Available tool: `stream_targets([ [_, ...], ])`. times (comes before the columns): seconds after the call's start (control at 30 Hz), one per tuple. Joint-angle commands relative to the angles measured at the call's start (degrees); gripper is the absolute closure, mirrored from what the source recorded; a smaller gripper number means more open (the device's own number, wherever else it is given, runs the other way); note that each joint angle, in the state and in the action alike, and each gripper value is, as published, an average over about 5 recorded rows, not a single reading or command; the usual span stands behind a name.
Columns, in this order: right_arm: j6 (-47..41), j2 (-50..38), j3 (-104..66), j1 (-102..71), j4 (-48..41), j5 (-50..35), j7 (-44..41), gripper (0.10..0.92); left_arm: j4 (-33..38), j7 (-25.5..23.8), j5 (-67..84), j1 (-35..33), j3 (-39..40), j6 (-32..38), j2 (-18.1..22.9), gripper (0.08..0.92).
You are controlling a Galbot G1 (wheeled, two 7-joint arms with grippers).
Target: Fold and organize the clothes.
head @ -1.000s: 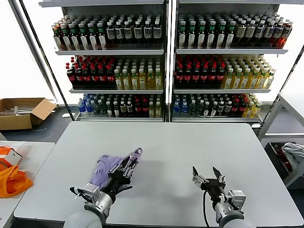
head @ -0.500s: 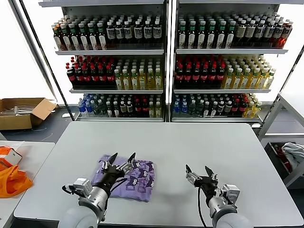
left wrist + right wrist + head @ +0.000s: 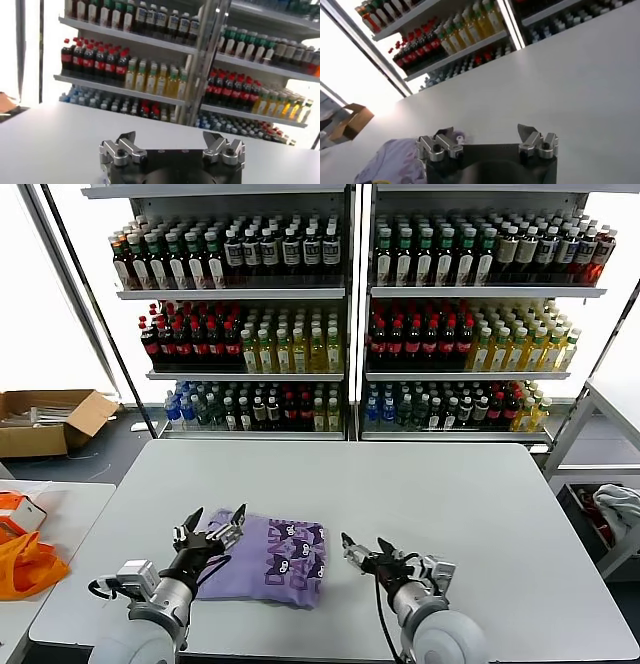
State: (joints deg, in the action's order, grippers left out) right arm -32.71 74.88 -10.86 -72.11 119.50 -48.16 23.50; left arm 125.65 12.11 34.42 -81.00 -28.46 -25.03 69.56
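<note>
Folded lavender T-shirt [image 3: 268, 561] lies print-up on the table [image 3: 420, 484]. Left gripper [image 3: 212, 524] and right gripper [image 3: 365, 546] both gape wide, holding nothing. Cardboard box [image 3: 45, 422] contents unclear.

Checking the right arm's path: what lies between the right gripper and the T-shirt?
Only bare table separates the right gripper from the folded T-shirt, as the head view shows.

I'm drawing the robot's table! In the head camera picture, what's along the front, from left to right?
Orange bag → left claw, open → folded lavender cotton T-shirt with dark purple print → right claw, open.
</note>
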Motion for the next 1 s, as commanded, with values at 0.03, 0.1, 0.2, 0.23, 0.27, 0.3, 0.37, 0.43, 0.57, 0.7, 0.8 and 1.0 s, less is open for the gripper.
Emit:
stream_targets([
  [0.03,-0.6,0.9,10.9,5.9,-7.6,-2.6,5.6,0.203,-0.1,0.2,-3.0,-2.4,-5.1,0.4,-1.8,0.177],
  [0.1,-0.6,1.0,11.5,6.5,-8.8,-2.3,5.8,0.203,-0.1,0.1,-3.1,-2.7,-5.3,0.5,-1.8,0.177],
  [0.2,-0.6,1.2,12.2,7.2,-9.9,-2.0,5.9,0.203,-0.2,-0.2,-3.2,-3.3,-5.2,0.5,-1.5,0.177],
  [0.23,-0.6,1.2,12.4,7.4,-10.1,-1.8,5.8,0.204,-0.3,-0.3,-3.4,-3.4,-5.1,0.5,-1.3,0.177],
  [0.27,-0.6,1.3,12.7,7.5,-10.3,-1.6,5.8,0.209,-0.4,-0.3,-3.5,-3.5,-4.9,0.5,-1.2,0.177],
  [0.3,-0.6,1.4,13.0,7.6,-10.6,-1.5,5.8,0.214,-0.5,-0.4,-3.6,-3.5,-4.8,0.5,-1.2,0.177],
  [0.37,-0.6,1.6,13.5,7.8,-11.0,-1.1,5.7,0.229,-0.8,-0.4,-3.8,-3.3,-4.7,0.5,-1.1,0.177],
  [0.43,-0.6,1.7,13.8,7.8,-11.3,-0.7,5.6,0.239,-1.0,-0.4,-3.8,-3.1,-4.5,0.5,-1.1,0.177],
  [0.57,-0.6,1.9,14.2,7.7,-11.5,0.3,5.3,0.248,-1.5,-0.3,-3.9,-2.8,-4.2,0.4,-1.0,0.177],
  [0.7,-0.6,1.8,14.7,7.7,-11.4,2.1,4.8,0.293,-1.7,-0.3,-4.0,-2.8,-4.1,0.4,-0.6,0.177],
  [0.8,-0.6,1.6,14.9,7.7,-11.1,3.4,4.4,0.377,-1.8,-0.4,-3.9,-3.0,-4.0,0.4,-0.3,0.177],
  [1.0,-0.6,1.9,14.9,7.4,-11.1,5.9,3.9,0.550,-1.8,-0.5,-3.9,-3.3,-3.8,0.4,0.2,0.177],
])
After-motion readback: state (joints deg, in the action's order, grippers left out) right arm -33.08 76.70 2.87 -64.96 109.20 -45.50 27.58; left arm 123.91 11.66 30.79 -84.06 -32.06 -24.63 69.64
